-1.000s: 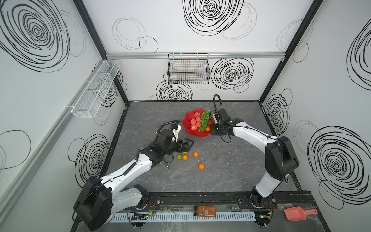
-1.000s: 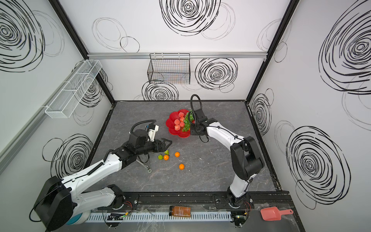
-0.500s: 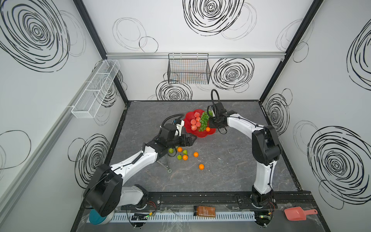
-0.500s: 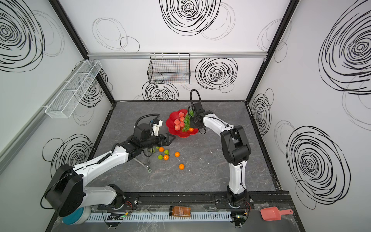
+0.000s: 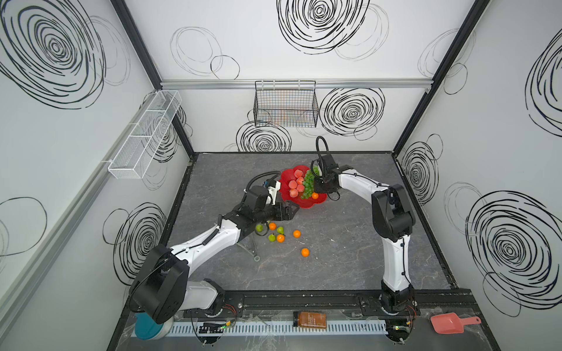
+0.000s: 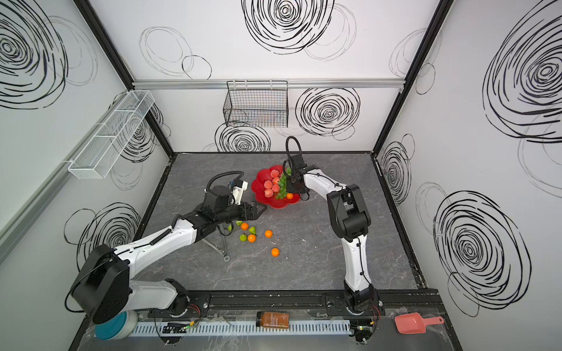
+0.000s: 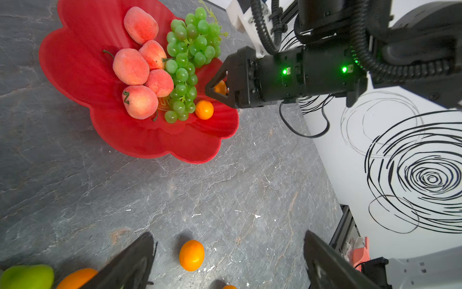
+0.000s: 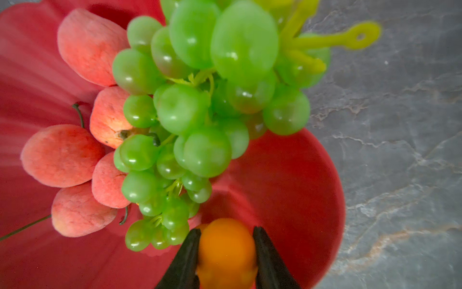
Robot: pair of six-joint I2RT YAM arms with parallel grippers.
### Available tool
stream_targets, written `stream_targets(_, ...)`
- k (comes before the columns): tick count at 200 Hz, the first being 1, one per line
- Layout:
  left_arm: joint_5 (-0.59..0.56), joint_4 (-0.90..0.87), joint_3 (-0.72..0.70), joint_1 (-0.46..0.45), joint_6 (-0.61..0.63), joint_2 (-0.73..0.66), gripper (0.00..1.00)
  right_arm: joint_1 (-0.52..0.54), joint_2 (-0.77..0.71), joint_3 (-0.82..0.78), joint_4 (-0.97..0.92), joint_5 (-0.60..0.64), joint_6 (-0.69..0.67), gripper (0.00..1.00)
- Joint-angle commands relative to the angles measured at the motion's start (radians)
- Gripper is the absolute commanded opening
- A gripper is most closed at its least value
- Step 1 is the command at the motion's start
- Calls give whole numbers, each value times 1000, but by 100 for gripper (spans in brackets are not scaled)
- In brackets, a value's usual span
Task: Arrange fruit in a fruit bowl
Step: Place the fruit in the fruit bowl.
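Note:
The red scalloped fruit bowl [image 5: 304, 204] [image 7: 155, 140] holds several pink peaches [image 7: 131, 66], a bunch of green grapes [image 7: 190, 50] [image 8: 200, 100] and one tangerine [image 7: 204, 109]. My right gripper [image 8: 226, 250] [image 5: 316, 186] hangs over the bowl's right side beside the grapes, shut on a tangerine [image 8: 226, 252]. My left gripper [image 7: 227, 235] [image 5: 290, 209] is open, well above the table just in front of the bowl, and a loose tangerine [image 7: 191, 255] lies on the table well below its fingers. More tangerines [image 5: 305, 252] and small green pears [image 5: 271, 237] lie scattered on the table in both top views.
A metal wire tool [image 5: 251, 248] lies on the table under my left forearm. A black wire basket [image 5: 286, 104] hangs on the back wall and a white mesh shelf [image 5: 146, 133] on the left wall. An amber bottle [image 5: 309, 319] and a pink scoop [image 5: 453, 322] sit beyond the front rail.
My right arm has swung its elbow left and toward the back and carried the tangerine a little leftward over the bowl. My left gripper has crept toward the bowl.

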Motion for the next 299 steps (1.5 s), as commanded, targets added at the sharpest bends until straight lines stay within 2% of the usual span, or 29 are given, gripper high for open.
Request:
stream_targets(1,10,53,13,8,20,10,96,-4,12,36,-30,-4,-7,36)
stream_targets(82,4,42,-6,8,17,-12,96,-5,-8,41,-37,6,-8,43)
stream_targets(146,-22,-10,-12,4,25,-78,96,-3,-78,31,-52,13,-10,44)
stream_targets(181,-61,-80,-35,-4,35,-171,96,16,-166,-20,-41,19,-10,44)
stream_targets(220,-112,-166,-102,-25,24,-320,96,68,-287,-156,0,34,-6,43)
stream_targets(299,-232,-387,-226,-118,-37,-610,96,259,-522,-437,61,98,57,43)
